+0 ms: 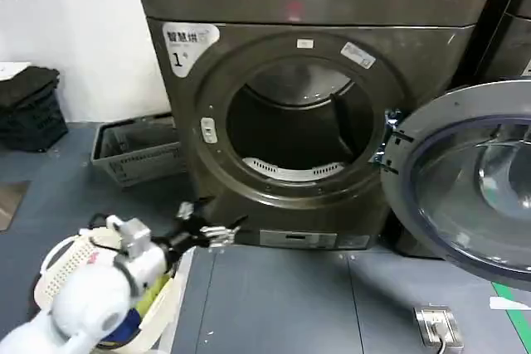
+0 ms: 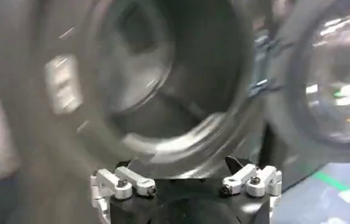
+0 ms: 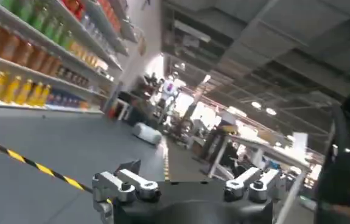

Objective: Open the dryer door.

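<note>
Judging by its build, we take the dryer door [image 1: 477,180] for a heavy, rigid thing: a wide ring around hard, slick glass, hung on hinges at the right of the drum opening [image 1: 290,122]. The ring's free edge, far from the hinges, looks the best place to take hold, since the glass offers nothing to grip. The door already stands swung wide to the right of the opening, its grey inner face towards us, so we judge the task all but done. Our left hand [image 1: 211,232] hovers low, left of and below the opening, fingers [image 2: 123,182] apart and holding nothing, touching nothing. Our right hand [image 3: 187,189] points away from the dryer towards store shelves [image 3: 35,55], fingers likewise apart and empty.
</note>
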`<action>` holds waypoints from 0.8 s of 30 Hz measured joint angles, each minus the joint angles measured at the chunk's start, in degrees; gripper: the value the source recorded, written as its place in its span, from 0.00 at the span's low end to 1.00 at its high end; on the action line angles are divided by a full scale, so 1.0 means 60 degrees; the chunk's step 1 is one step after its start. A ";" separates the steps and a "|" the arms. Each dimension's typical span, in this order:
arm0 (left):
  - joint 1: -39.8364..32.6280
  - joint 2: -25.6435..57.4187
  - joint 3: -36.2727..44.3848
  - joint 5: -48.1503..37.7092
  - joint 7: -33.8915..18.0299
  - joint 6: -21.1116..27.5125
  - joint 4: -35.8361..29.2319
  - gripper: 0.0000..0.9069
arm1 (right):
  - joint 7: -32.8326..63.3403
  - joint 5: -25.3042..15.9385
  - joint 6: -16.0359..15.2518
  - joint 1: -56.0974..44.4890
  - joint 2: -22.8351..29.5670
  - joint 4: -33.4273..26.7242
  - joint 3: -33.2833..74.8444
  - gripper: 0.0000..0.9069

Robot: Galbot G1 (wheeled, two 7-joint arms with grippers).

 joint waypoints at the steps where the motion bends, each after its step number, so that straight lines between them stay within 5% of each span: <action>1: 0.0118 0.0020 -0.0199 -0.0241 -0.0290 0.0234 -0.0039 1.00 | -0.0010 0.0002 0.0058 -0.0009 0.0000 -0.0067 0.0015 1.00; 6: 0.0323 0.0258 -0.0971 -0.1702 -0.1767 0.1225 -0.0089 1.00 | -0.0226 0.0164 0.0368 -0.0068 0.0000 -0.0600 0.0184 1.00; 24: 0.0999 0.1427 -0.2793 -0.6265 -0.5212 0.1228 0.0492 1.00 | -0.0582 0.0359 0.0429 0.0070 0.0000 -0.1116 0.0163 1.00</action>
